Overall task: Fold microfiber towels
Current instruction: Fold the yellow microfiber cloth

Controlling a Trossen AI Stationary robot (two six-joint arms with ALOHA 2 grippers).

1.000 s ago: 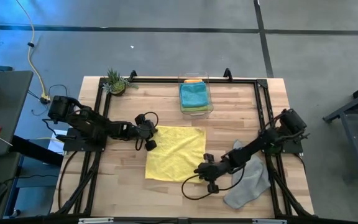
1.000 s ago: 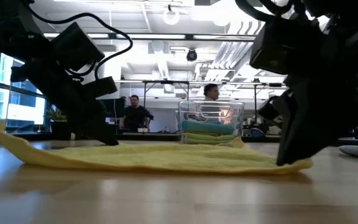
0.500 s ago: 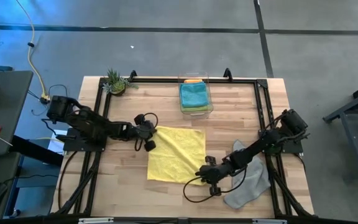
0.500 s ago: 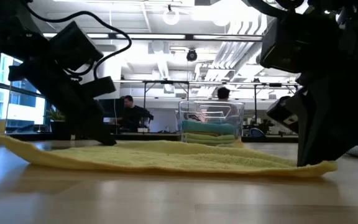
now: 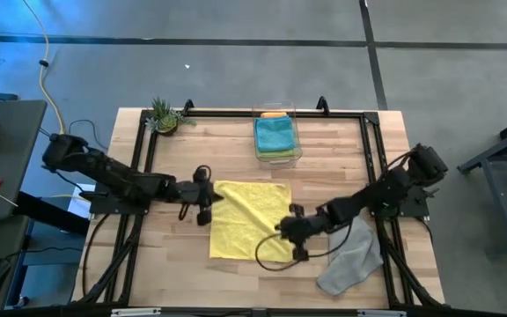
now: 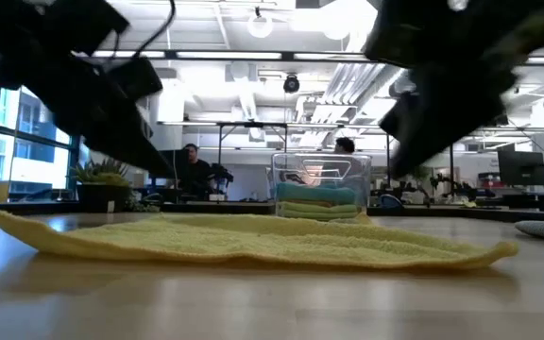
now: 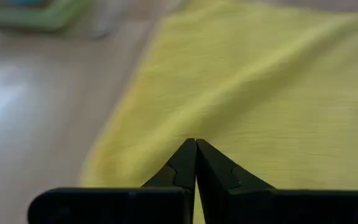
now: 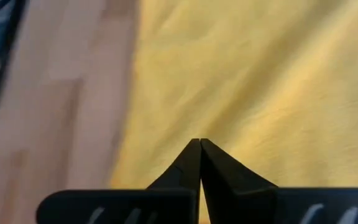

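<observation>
High view: the yellow towel [image 5: 250,218] lies flat in the middle of the counter [image 5: 174,264], the grey towel [image 5: 352,257] at its right. Wrist views: the left claw [image 7: 195,144] and right claw [image 8: 200,144] are both closed and empty over the yellow towel.

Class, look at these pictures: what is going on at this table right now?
A two-armed robot is working on a yellow towel spread flat on the wooden table. The left claw is at the towel's left edge and the right claw at its right edge, both shut and holding nothing. A grey towel lies crumpled nearby. Folded towels sit in a clear bin.
</observation>
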